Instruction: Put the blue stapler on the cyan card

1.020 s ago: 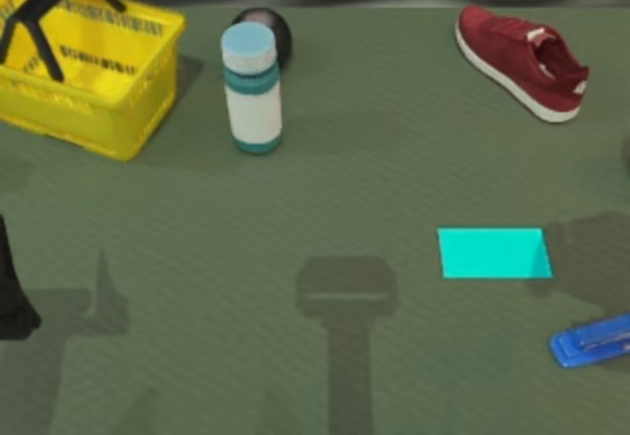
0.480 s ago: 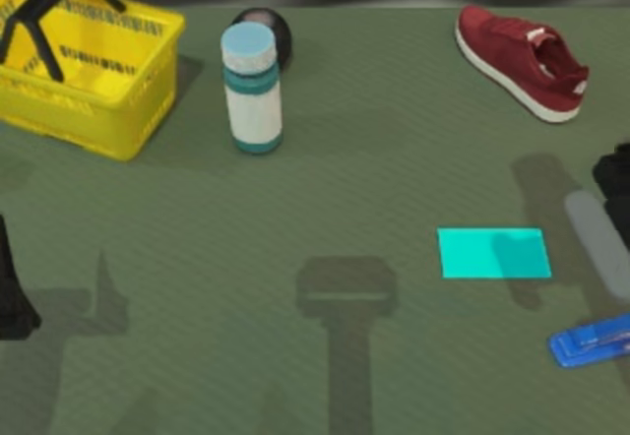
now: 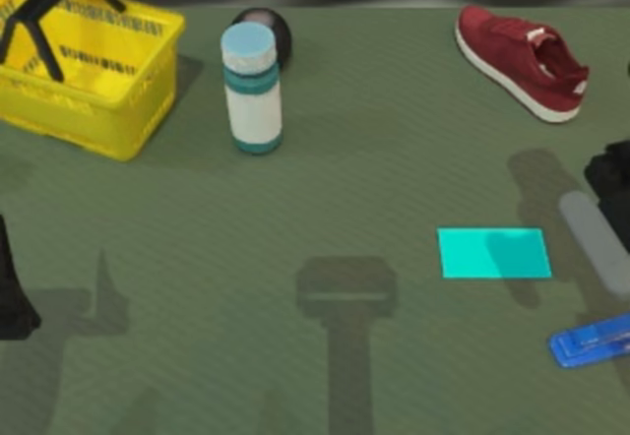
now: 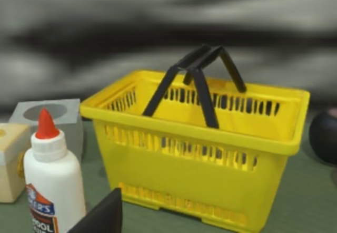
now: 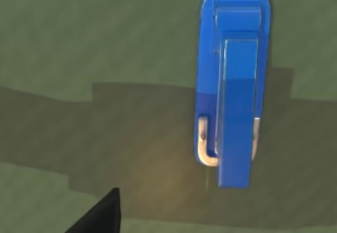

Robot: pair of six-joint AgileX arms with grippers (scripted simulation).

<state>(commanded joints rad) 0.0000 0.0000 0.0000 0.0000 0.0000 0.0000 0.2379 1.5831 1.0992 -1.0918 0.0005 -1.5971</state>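
Stapler [image 3: 591, 341]: flat on the table [image 3: 374, 159] near the top view's right edge, well apart from the cyan card [image 3: 494, 253]. Right arm [image 3: 600, 223] above it at that edge, its pincer out of sight, so grip impossible to tell. Left arm [image 3: 12, 287] parked at left edge.

Left wrist view: yellow basket [image 4: 210, 143], glue bottle [image 4: 51, 183].

Right wrist view: stapler [image 5: 233, 85] lying below, untouched.

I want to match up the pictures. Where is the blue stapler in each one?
Top view: the blue stapler lies at the table's near right edge, below and right of the cyan card, not on it.
Left wrist view: not in it; the yellow basket fills it.
Right wrist view: it lies flat on the green table, seen from above.
Shared landmark: the green table.
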